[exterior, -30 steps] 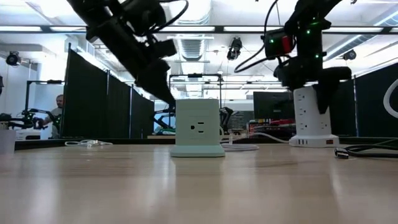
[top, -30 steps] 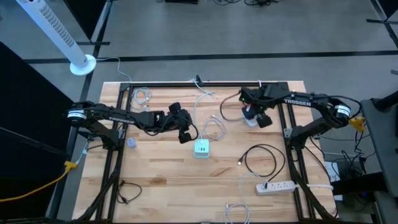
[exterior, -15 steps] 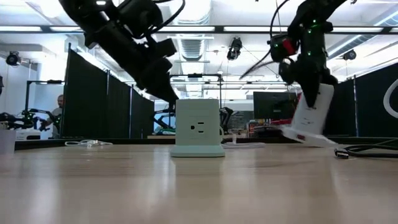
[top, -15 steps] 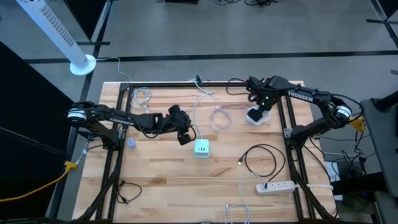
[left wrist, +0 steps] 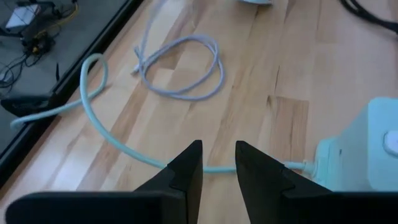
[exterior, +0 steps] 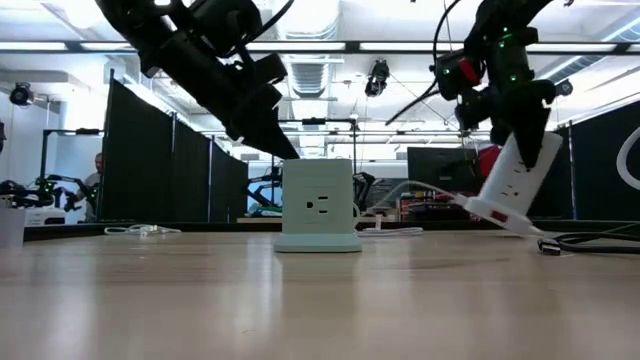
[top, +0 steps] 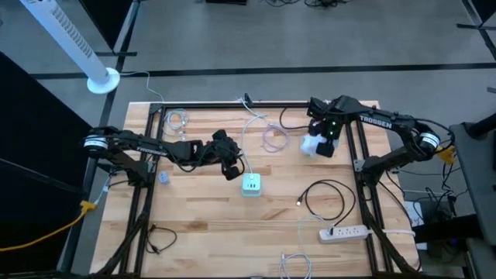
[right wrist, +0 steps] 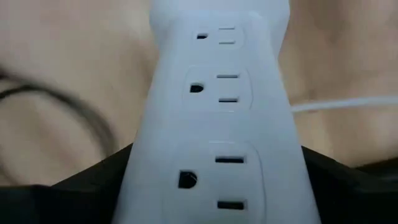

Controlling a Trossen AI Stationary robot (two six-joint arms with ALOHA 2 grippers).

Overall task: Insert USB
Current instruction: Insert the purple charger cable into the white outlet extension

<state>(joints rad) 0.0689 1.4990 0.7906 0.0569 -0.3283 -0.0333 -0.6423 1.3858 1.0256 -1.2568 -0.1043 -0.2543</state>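
A mint-green cube hub (top: 250,184) stands on its base mid-table, its pale cord (left wrist: 124,149) running across the wood. My left gripper (top: 232,172) hangs slanted just to the hub's left (exterior: 283,152). Its fingers (left wrist: 217,163) stand a little apart above the cord, with nothing between them. A white outlet tower (top: 312,145) leans at the far right, with my right gripper (top: 326,138) shut on it. A black cable loop (top: 325,198) with a small plug end (top: 299,203) lies to the hub's right. My right gripper pinches the tower's two opposite sides (right wrist: 140,186) between its two fingers, its outlet face toward the wrist camera. The fingers come from above. The tower leans well off upright (exterior: 515,175), its base (exterior: 495,212) low by the table; I cannot tell whether the base touches.
A pale cable coil (top: 273,139) lies between hub and tower, and another coil (top: 177,120) at the far left. A flat white power strip (top: 343,232) lies near right. A black cable (top: 159,240) lies near left, a white cable (top: 294,263) at the near edge.
My right gripper has swung a little toward the table's far edge and rolled its wrist with the tower. The tower has tipped from upright to a strong lean. The pale cable coil beside the tower has slid toward the far edge.
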